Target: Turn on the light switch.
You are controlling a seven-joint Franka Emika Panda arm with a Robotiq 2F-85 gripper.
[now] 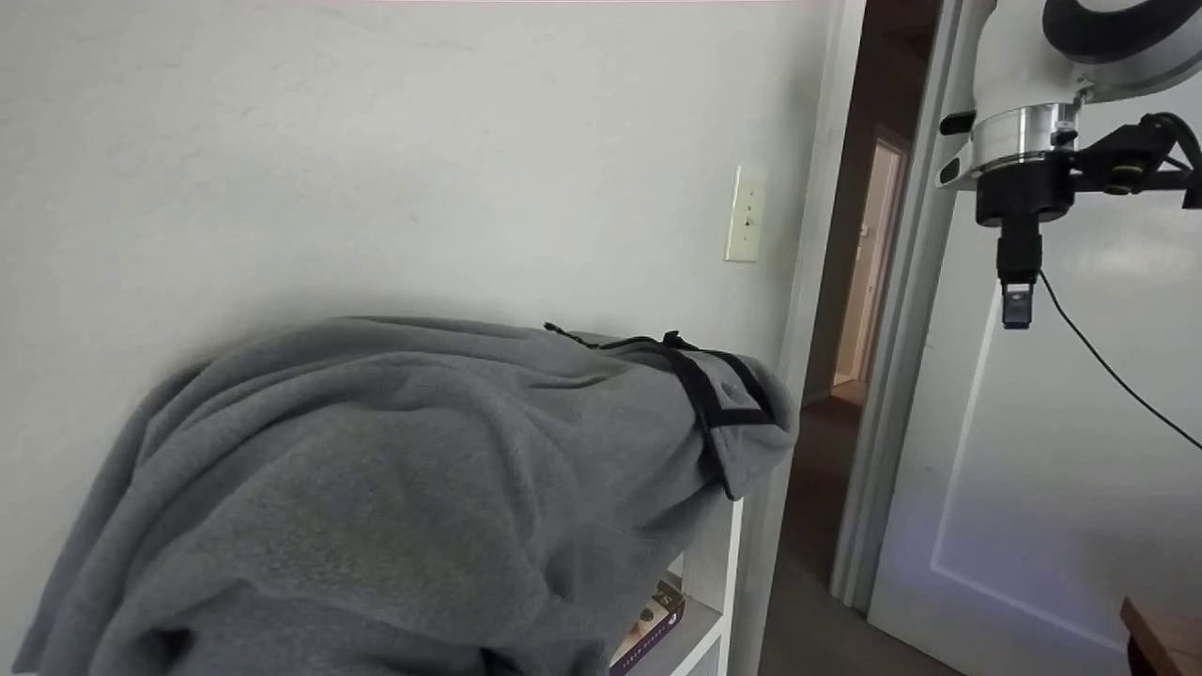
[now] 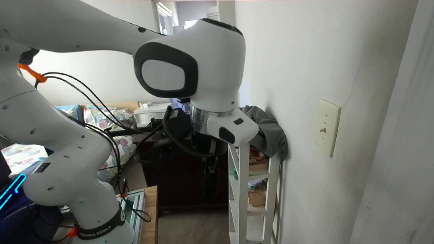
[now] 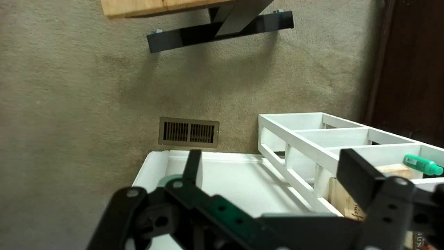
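The light switch is a cream-white wall plate (image 1: 747, 214) to the left of the door frame in an exterior view. It also shows on the right-hand wall in an exterior view (image 2: 329, 125), with its small toggle (image 2: 323, 130) at the centre. It is out of the wrist view. My gripper (image 1: 1017, 310) points down in front of the white door, well apart from the switch. It is dark and hard to make out in an exterior view (image 2: 211, 183). In the wrist view my gripper (image 3: 274, 166) is open, with its fingers wide apart and nothing between them.
A grey blanket (image 1: 404, 488) covers a white shelf (image 2: 242, 196) against the wall below the switch. The door frame (image 1: 812, 282) and door (image 1: 1061, 451) are beside it. A wooden table (image 2: 149, 213) stands at the arm's base. A floor vent (image 3: 189, 132) lies below.
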